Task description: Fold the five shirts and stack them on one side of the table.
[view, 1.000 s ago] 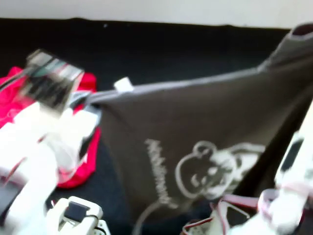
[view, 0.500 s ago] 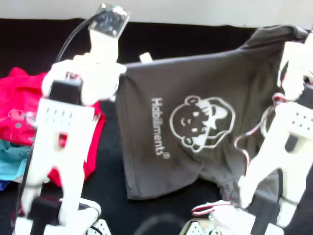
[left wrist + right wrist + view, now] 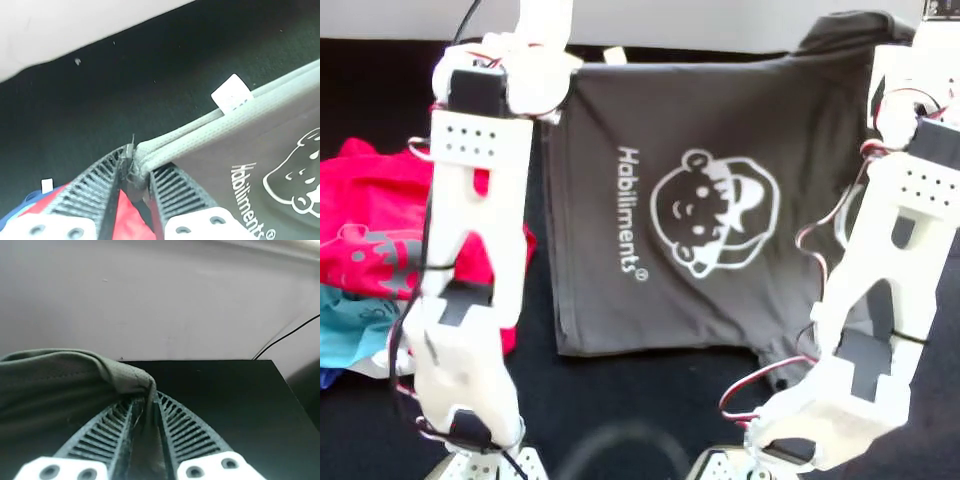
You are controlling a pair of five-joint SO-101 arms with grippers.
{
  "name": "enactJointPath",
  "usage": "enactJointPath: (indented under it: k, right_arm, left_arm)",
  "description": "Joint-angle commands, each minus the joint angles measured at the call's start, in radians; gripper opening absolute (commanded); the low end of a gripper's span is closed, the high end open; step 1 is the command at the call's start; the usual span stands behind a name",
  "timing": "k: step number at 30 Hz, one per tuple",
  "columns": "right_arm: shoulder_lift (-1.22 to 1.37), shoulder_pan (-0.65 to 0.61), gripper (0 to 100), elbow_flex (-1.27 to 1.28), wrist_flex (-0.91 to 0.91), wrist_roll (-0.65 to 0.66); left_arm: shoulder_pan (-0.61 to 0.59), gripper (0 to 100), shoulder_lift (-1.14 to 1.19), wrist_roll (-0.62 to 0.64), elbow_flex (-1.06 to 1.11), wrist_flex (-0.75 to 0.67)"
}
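The shirt [image 3: 710, 220] hangs spread above the bench [image 3: 650, 385], its top corners pinched in the left hand [image 3: 134, 170] and right hand [image 3: 145, 400]. A heap [image 3: 370, 260] lies on the bench to its left, partly behind the left arm [image 3: 470, 230]

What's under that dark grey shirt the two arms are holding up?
Past the lower hem of the grey shirt, black table shows, and a red shirt lies off to one side. Anything behind the spread fabric is hidden.

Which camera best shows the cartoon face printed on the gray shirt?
The high view: the whole face print faces it on the stretched gray shirt. The left wrist view catches the print's edge; the right wrist view, plain bunched fabric.
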Motion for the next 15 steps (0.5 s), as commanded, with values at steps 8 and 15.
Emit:
enactJointPath:
  k: [8,15]
  right_arm:
    - [0.133,-0.047,0.6,-0.022,0.073,0.008]
    - [0.248,-0.047,0.6,0.010,0.200,0.006]
  left_arm:
    - [-0.015,1,0.262,-0.005,-0.214,0.068]
    - [-0.008,1,0.404,-0.003,-0.219,0.206]
